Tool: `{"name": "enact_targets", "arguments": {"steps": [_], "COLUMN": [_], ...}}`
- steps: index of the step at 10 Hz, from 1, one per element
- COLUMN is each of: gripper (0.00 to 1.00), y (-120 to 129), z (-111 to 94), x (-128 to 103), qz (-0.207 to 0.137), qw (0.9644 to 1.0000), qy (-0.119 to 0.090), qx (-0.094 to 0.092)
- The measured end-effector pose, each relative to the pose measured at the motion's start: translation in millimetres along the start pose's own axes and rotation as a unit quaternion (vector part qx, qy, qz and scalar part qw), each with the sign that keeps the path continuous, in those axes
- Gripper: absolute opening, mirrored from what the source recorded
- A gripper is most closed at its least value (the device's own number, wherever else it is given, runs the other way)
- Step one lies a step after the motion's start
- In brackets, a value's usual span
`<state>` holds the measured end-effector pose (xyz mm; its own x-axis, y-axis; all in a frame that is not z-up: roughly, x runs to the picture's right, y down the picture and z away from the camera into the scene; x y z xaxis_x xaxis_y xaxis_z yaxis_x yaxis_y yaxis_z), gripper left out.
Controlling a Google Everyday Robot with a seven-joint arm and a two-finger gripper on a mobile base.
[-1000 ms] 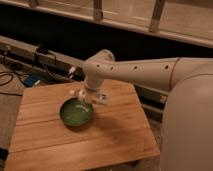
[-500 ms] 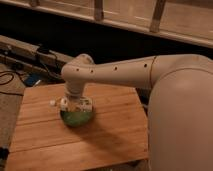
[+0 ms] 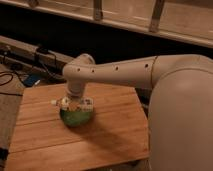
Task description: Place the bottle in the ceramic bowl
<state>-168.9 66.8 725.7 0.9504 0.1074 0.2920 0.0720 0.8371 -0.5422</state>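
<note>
- Wooden table (image 3: 45,135): light slatted top, occupying the lower left of the view.
- Ceramic bowl (image 3: 76,118): dark green, resting on the table left of centre; its top is partly covered by the gripper.
- Gripper (image 3: 75,104): positioned directly over the ceramic bowl, well above its rim. Whether it is open or closed cannot be told.
- Bottle (image 3: 58,102): a pale piece protrudes at the gripper's left edge, above the bowl rim; its identity as the bottle is uncertain.
- Arm (image 3: 125,72): white, extending from the right side down to the gripper.
</note>
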Motion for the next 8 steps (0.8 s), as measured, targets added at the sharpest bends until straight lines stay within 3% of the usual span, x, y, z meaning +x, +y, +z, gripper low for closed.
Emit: {"name": "enact_targets", "arguments": {"steps": [2,8], "gripper": [0.78,0.8], "y": [0.4,0.3], "z": [0.6,0.6], "x": [-1.3,-1.4], "qz": [-0.001,-0.001], "qw": [1.0,1.0], "qy": [0.0,0.0], "qx": [-0.001,-0.001]}}
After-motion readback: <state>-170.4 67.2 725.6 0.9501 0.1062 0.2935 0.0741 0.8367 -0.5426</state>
